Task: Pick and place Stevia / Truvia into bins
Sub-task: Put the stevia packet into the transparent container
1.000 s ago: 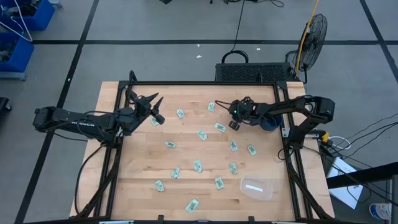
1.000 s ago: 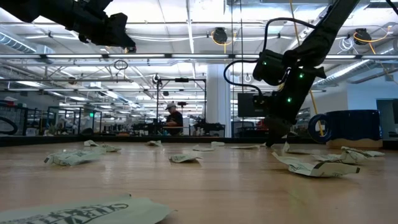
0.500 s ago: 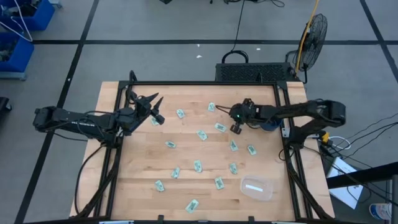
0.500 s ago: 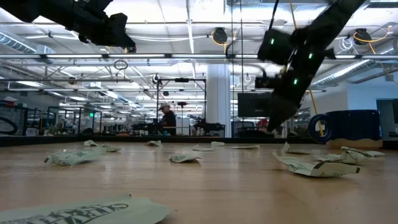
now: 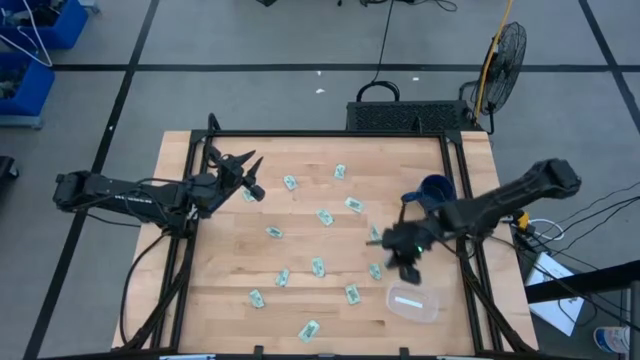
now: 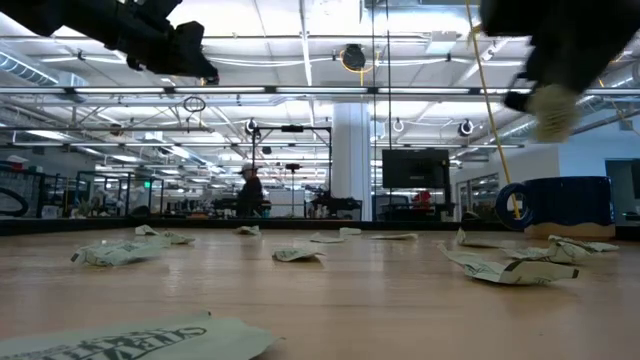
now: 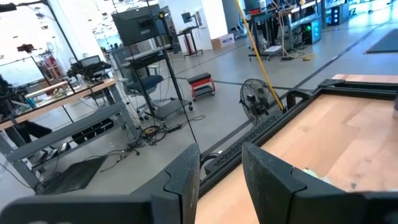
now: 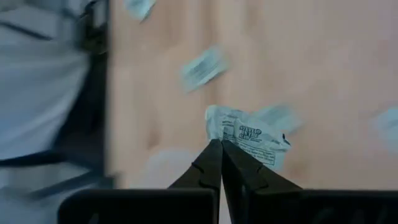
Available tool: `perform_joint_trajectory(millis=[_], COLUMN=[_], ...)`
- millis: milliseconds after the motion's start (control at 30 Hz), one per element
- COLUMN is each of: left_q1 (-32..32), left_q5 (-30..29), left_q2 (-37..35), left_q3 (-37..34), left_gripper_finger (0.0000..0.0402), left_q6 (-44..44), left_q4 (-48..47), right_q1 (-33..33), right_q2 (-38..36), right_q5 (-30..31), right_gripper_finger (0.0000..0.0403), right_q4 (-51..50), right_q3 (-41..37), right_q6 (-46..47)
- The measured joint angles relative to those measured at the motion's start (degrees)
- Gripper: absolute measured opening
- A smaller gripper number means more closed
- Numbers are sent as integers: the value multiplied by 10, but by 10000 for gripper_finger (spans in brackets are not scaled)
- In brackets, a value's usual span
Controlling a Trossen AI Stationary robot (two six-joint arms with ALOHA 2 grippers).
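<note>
Several pale green and white Stevia sachets (image 5: 325,216) lie flat and scattered over the wooden table. My right gripper (image 5: 406,264) hangs over the table's near right part, just on the far side of the clear bin (image 5: 414,303), and is shut on one sachet (image 8: 252,134). The bin stands on the table with a white label-like strip showing and no sachet inside it. In the low view my right gripper (image 6: 548,100) shows blurred, high above the table. My left gripper (image 5: 253,175) is open and holds nothing, raised over the far left part of the table. My right gripper pinches a sachet between its two fingertips at one edge (image 8: 219,135). The fingers (image 8: 211,163) point down from above. The sachet is lifted clear of the table and sticks out past the fingertips, slightly crumpled.
A dark blue mug (image 5: 435,190) stands at the table's far right edge. Black frame rails (image 5: 462,200) run along the table's sides. More sachets (image 6: 500,268) lie across the table's middle and near the bin. A fan (image 5: 505,50) stands beyond the far right corner.
My right gripper has risen from the table near the mug and swung fast toward the near right, ending just beyond the bin, carrying the sachet lifted clear. My left arm has kept still.
</note>
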State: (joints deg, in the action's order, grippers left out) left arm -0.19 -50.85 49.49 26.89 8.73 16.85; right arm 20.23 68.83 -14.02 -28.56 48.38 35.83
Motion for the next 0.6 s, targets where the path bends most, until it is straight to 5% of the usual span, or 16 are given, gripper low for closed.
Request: perform_joint_trajectory(millis=[267, 467, 600], left_q1=[0, 0, 0], left_q5=[0, 0, 0], left_q2=[0, 0, 0], left_q3=[0, 0, 0], left_gripper_finger=[129, 129, 129], left_q6=[-5, -18, -29], left_q4=[-17, -17, -17], right_q1=[118, 148, 148], right_q2=[13, 48, 75], right_q5=[-10, 55, 27], right_gripper_finger=[0, 0, 0], right_q4=[4, 40, 123], right_q3=[0, -20, -47], right_q6=[173, 178, 212])
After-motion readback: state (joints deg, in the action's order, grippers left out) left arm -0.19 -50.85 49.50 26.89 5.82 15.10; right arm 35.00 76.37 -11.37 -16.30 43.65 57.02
